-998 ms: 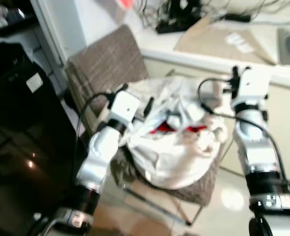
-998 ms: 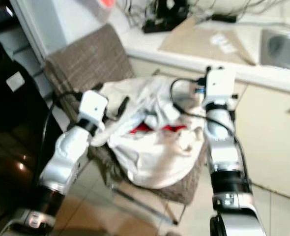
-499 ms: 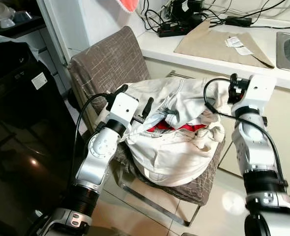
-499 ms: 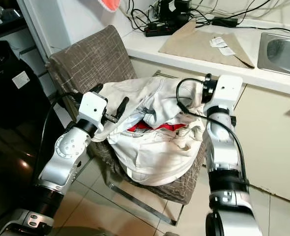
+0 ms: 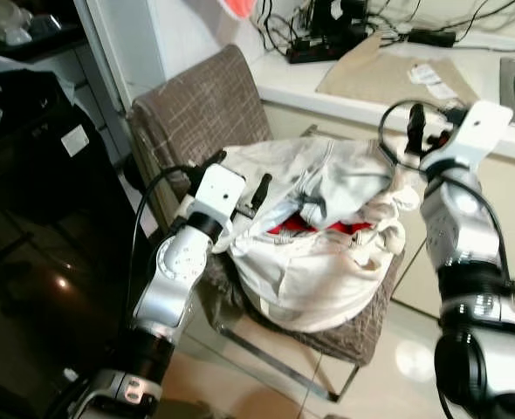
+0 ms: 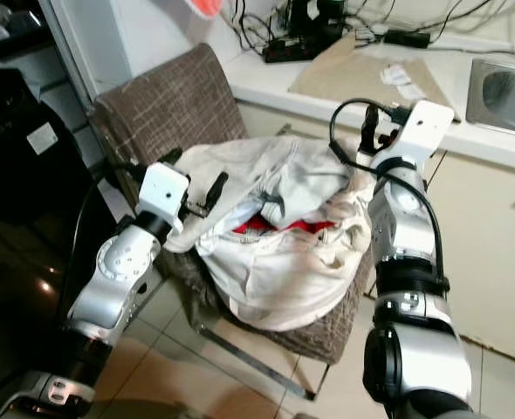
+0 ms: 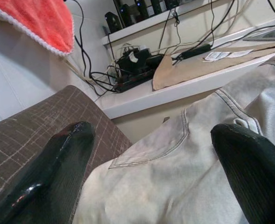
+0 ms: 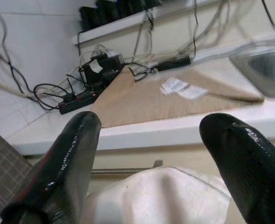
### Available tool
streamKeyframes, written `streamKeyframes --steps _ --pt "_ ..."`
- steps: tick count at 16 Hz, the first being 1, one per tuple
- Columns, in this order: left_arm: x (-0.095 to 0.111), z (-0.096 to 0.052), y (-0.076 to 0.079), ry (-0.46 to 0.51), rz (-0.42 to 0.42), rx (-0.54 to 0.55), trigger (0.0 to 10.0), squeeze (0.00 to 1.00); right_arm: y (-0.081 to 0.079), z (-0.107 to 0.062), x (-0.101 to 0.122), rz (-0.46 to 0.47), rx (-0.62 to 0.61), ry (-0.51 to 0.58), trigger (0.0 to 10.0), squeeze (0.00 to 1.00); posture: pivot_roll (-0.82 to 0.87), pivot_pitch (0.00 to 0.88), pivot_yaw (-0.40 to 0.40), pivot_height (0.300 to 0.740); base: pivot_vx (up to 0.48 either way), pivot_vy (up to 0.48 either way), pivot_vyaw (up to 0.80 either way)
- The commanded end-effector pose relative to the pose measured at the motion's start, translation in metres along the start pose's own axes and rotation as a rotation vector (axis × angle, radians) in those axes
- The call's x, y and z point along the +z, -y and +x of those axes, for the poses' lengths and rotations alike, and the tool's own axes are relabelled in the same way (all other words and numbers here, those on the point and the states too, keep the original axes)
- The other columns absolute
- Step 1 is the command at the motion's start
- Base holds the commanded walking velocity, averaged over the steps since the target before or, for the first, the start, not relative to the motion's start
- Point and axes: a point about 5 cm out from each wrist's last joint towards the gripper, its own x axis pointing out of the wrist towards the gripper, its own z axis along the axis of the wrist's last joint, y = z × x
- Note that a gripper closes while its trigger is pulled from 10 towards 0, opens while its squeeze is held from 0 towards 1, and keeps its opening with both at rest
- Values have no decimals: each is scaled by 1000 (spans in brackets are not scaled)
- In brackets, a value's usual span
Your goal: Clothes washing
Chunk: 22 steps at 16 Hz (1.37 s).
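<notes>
A heap of cream and white clothes (image 5: 319, 253) with a red piece (image 5: 284, 229) showing in it lies on a brown fabric chair (image 5: 196, 105). My left gripper (image 5: 238, 175) is open at the heap's left edge, its fingers astride the cream cloth (image 7: 175, 186) without closing on it. Above the heap's right edge, my right gripper (image 5: 434, 120) is raised and open. It points toward the counter, with nothing between its fingers (image 8: 67, 158) and a fold of white cloth (image 8: 165, 196) just below them.
A black washing machine (image 5: 30, 218) stands close on the left. Behind the chair runs a white counter (image 5: 327, 87) with a brown sheet (image 5: 388, 74), a power strip with cables (image 6: 301, 44) and a sink (image 6: 502, 87). Cabinet fronts (image 6: 484, 244) are on the right, tiled floor (image 5: 240, 384) below.
My right gripper has shifted at the heap's right side and tilted up toward the counter. The left gripper stays at the heap's left edge. The camera shifted slightly.
</notes>
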Motion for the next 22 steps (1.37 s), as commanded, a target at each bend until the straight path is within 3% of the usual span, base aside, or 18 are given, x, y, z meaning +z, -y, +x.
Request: streamKeyframes --steps 1,3,6,9,10,11,13,16,18,22 --pt "2 0 -1 9 14 -1 10000 0 -1 3 0 20 4 -22 10000 1000 -100 0 40 740 0 0 0" --pt "2 -1 -1 7 14 2 10000 0 -4 8 3 39 10 -25 10000 1000 -98 0 41 740 0 0 0" --pt "3 -1 -3 7 15 6 10000 0 -14 19 6 246 11 -111 10000 1000 -88 0 39 740 0 0 0" --pt "3 -2 -3 6 14 8 10000 0 -17 26 9 286 10 -158 10000 1000 -81 0 37 740 0 0 0" --pt "3 -4 -3 3 7 6 10000 0 -12 27 5 328 -30 -210 10000 290 -64 8 30 740 0 0 0" --pt "4 -6 -4 2 2 7 10000 0 -9 27 0 360 -55 -252 10000 0 -56 13 27 740 0 0 0" --pt "4 -13 -13 -15 -31 36 10000 0 -3 24 -13 407 -107 -327 10000 0 -33 29 18 740 0 0 0" --pt "13 -25 -32 5 -23 -1 10000 0 -5 20 -24 360 -99 -369 10000 0 15 63 7 740 0 0 0" --pt "22 -35 -34 1 -36 -75 10000 0 -10 16 -34 319 -74 -431 10000 0 58 79 -5 740 0 0 0" --pt "30 -42 -30 2 -60 -62 10000 0 -20 14 -40 260 -4 -499 10000 0 98 82 -30 740 0 0 0"
